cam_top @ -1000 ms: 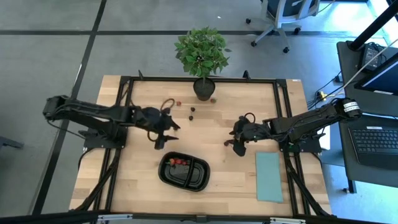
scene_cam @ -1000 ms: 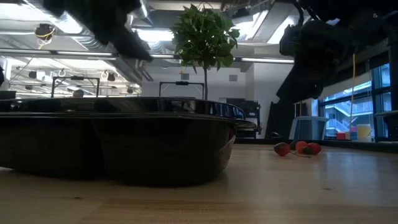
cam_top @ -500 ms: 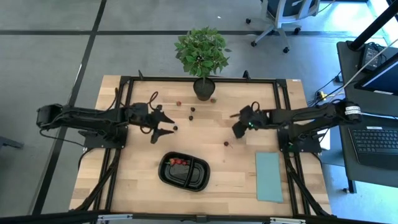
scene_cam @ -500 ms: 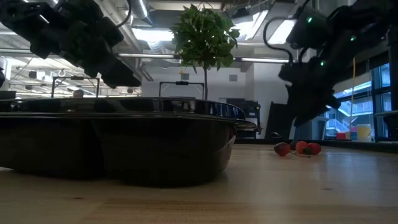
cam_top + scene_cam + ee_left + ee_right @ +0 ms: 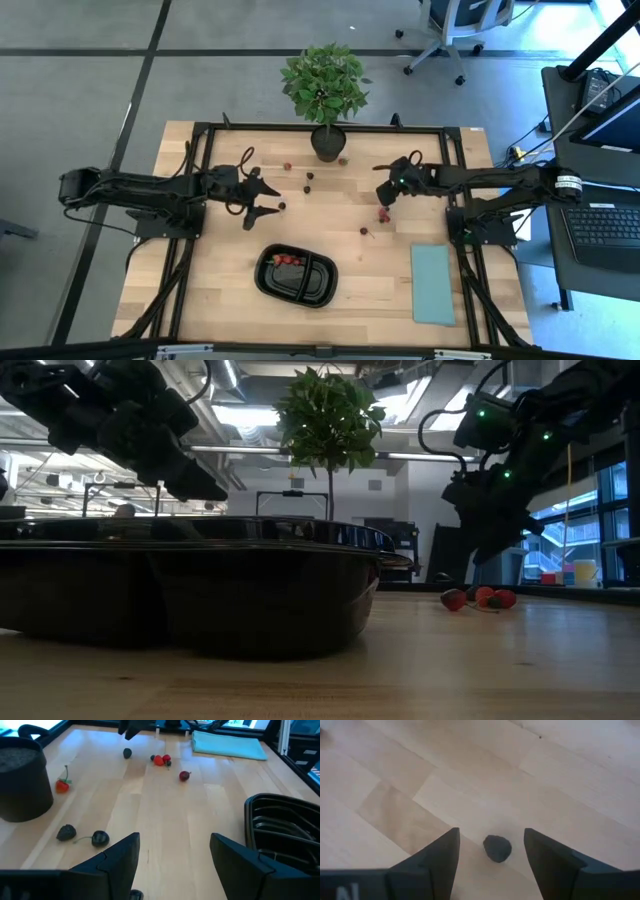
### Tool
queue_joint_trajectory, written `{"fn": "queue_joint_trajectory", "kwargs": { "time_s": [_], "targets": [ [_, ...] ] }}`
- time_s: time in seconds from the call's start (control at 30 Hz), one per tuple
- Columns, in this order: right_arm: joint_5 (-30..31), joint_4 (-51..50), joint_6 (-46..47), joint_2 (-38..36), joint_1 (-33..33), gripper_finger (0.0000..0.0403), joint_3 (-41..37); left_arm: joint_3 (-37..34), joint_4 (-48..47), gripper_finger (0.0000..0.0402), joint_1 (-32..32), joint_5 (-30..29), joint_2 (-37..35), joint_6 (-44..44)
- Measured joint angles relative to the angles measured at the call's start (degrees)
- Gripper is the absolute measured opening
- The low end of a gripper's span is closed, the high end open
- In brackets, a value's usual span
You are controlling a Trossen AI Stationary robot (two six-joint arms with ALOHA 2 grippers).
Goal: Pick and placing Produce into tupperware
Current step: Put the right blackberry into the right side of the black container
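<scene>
The black two-compartment tray [image 5: 318, 285] lies near the table's front middle, with a few red pieces [image 5: 288, 260] in its left compartment. Loose red and dark fruit pieces lie on the wood: near the plant pot [image 5: 308, 181], and right of middle [image 5: 383, 213], [image 5: 365, 231]. My right gripper [image 5: 384, 193] is open and hovers above a small dark piece [image 5: 497, 848], which lies on the table between and beyond its fingers. My left gripper [image 5: 266, 200] is open and empty, left of middle, beside a dark piece [image 5: 281, 206].
A potted green plant [image 5: 325, 85] stands at the far edge, its dark pot [image 5: 20, 780] beside the left gripper's path. A pale teal sheet [image 5: 432, 285] lies at the front right. Bare wood lies between the two grippers and around the tray.
My right gripper has gone from beside the maroon piece right of middle toward the table's far edge and now stands over a dark piece. My left gripper has come down a little and shifted slightly toward the far edge, then kept still.
</scene>
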Motion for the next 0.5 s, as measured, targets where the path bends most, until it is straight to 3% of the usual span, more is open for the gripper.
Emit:
{"fn": "queue_joint_trajectory", "kwargs": {
  "time_s": [0.5],
  "targets": [
    [-0.1,2.2,0.0,0.0,0.0,0.0223,-1.5,0.0,-0.1,0.0236,0.0,-3.0,0.0,0.5]
  ]
}}
